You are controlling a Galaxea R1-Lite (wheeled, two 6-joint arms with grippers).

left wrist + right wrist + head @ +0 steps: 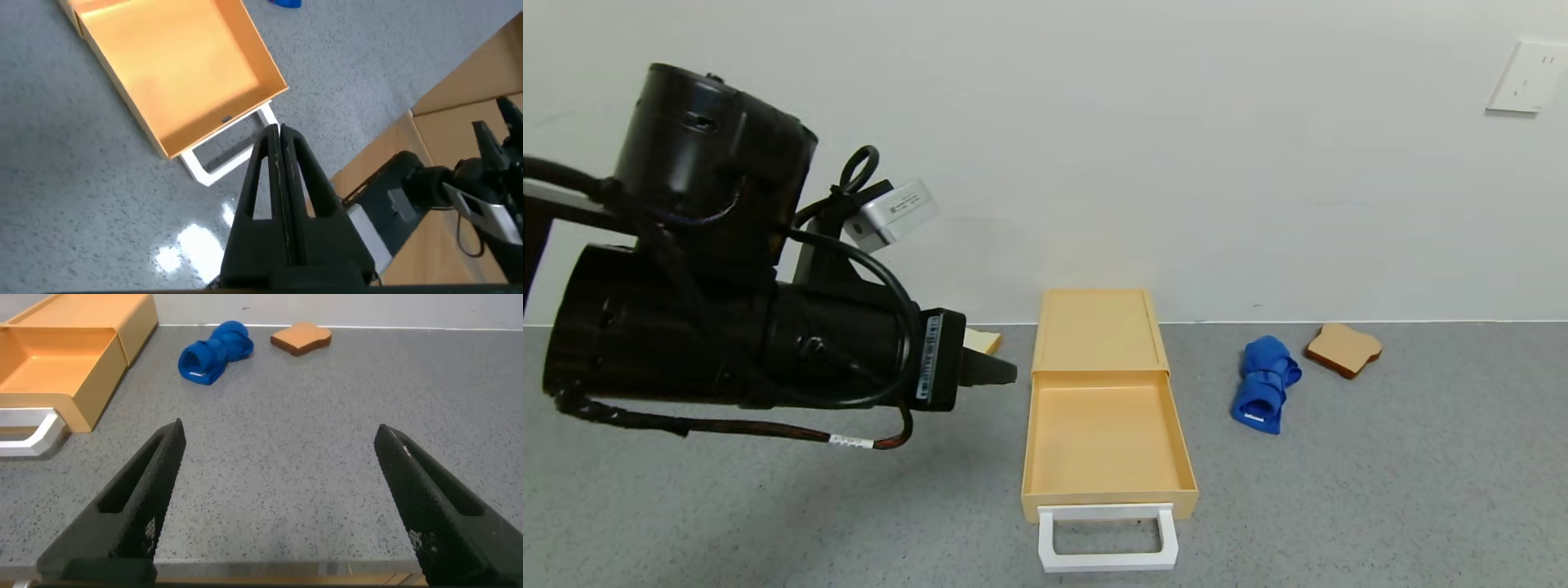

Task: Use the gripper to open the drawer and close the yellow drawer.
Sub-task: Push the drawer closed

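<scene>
The pale yellow drawer stands in the middle of the grey table, its tray pulled out toward me from its flat case. The tray is empty. Its white loop handle lies at the near end. My left gripper hangs in the air left of the drawer, fingers shut on nothing. In the left wrist view its tips are above the table close to the handle and apart from it. My right gripper is open and empty over bare table, right of the drawer; it is out of the head view.
A rolled blue cloth and a bread slice lie right of the drawer. Another bread slice lies by the wall, partly hidden behind my left gripper. The wall runs just behind the drawer case. A cardboard box stands beyond the table's near edge.
</scene>
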